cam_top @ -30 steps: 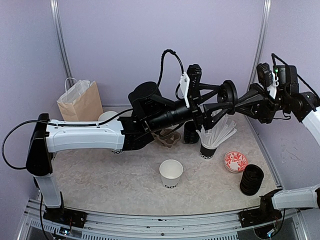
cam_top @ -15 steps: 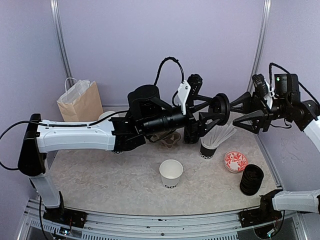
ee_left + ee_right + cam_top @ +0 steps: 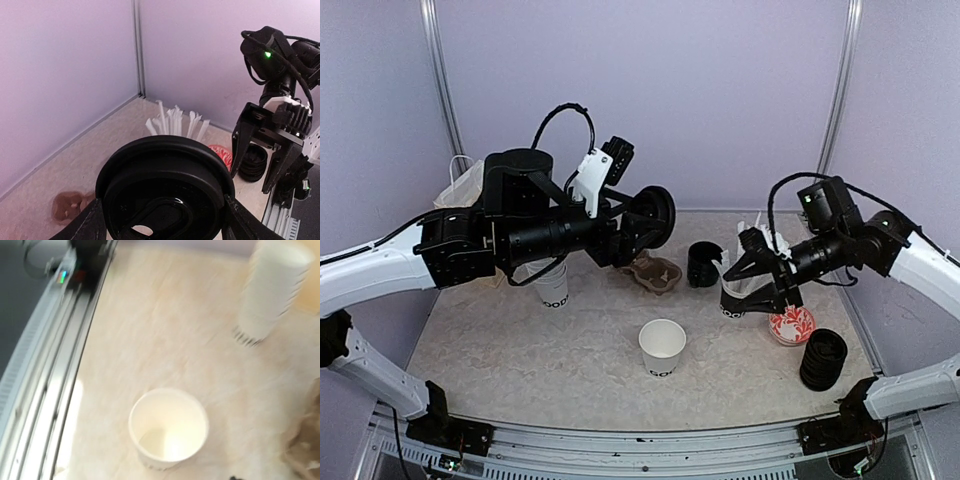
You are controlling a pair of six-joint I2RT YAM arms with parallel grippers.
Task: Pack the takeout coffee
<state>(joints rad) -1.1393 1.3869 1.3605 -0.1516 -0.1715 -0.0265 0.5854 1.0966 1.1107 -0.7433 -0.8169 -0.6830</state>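
Clamping a black lid (image 3: 165,175) by its rim, the left tool (image 3: 164,223) contrasts with the open, unladen right tool (image 3: 258,161).

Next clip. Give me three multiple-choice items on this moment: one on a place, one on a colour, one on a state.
1. Where does the open white cup stand?
A. Inside the paper bag
B. On the table, nearer the arm bases than the brown tray
C. On top of a stack of lids

2. What colour is the lid held between the left fingers?
A. White
B. Red
C. Black

3. How do the right fingers stand?
A. Apart, with nothing between them
B. Shut on a cup
C. Shut on a white stick

Answers:
1 B: the top view shows the cup upright on bare table, in front of the tray and apart from it.
2 C: the left wrist view shows a round black lid filling the gap between the fingers.
3 A: the left wrist view shows both fingers spread with an empty gap.
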